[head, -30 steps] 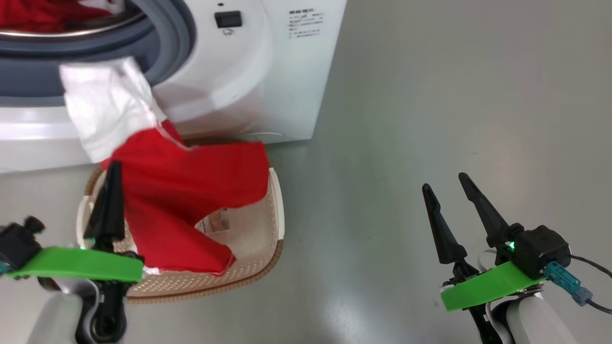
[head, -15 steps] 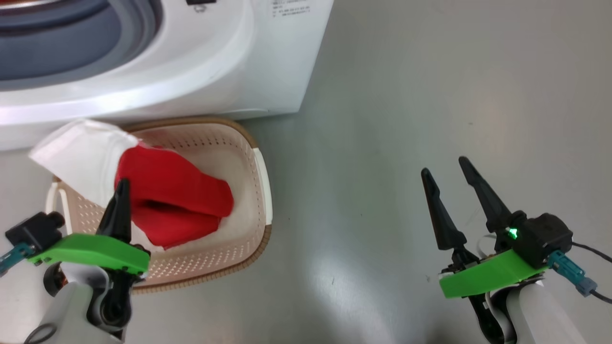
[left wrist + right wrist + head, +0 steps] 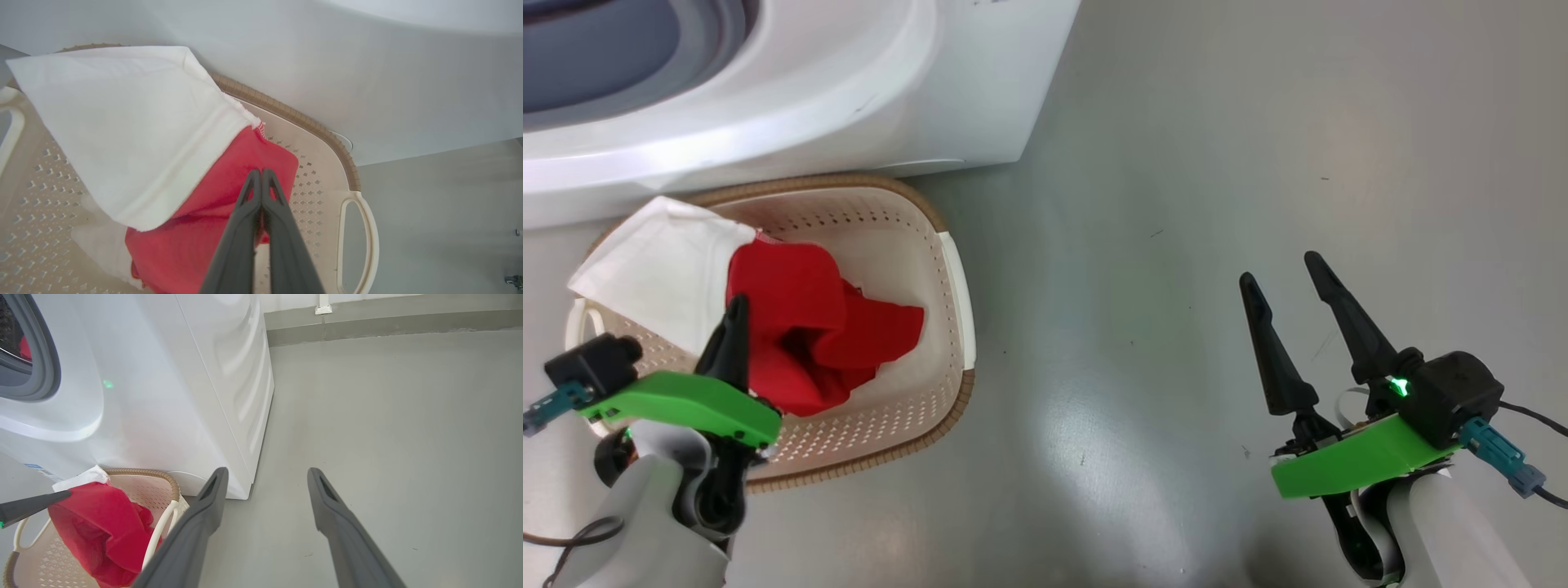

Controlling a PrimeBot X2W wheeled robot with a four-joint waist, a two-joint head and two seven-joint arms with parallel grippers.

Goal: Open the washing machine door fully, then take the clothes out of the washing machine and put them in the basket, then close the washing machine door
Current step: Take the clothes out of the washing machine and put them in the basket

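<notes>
1. The left end effector (image 3: 257, 176) is pinched shut on the clothes (image 3: 196, 245), red with a white part.
2. The basket (image 3: 931, 384) sits right beneath it, with the clothes partly inside.
3. The right end effector (image 3: 1280, 272) is spread wide and empty, well apart over the floor (image 3: 1160, 163).
4. The washing machine (image 3: 849, 106) stands just beyond the basket.

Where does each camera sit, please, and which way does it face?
Head view: on the head, facing down at the cream perforated plastic basket, soft red-and-white clothes and big white washing machine; left gripper and right gripper show.
Left wrist view: on the left wrist, facing into the basket; its dark fingers, closed on the clothes.
Right wrist view: on the right wrist, facing across the grey floor; its spread fingers.
Head and right wrist views share the machine's corner and basket.
</notes>
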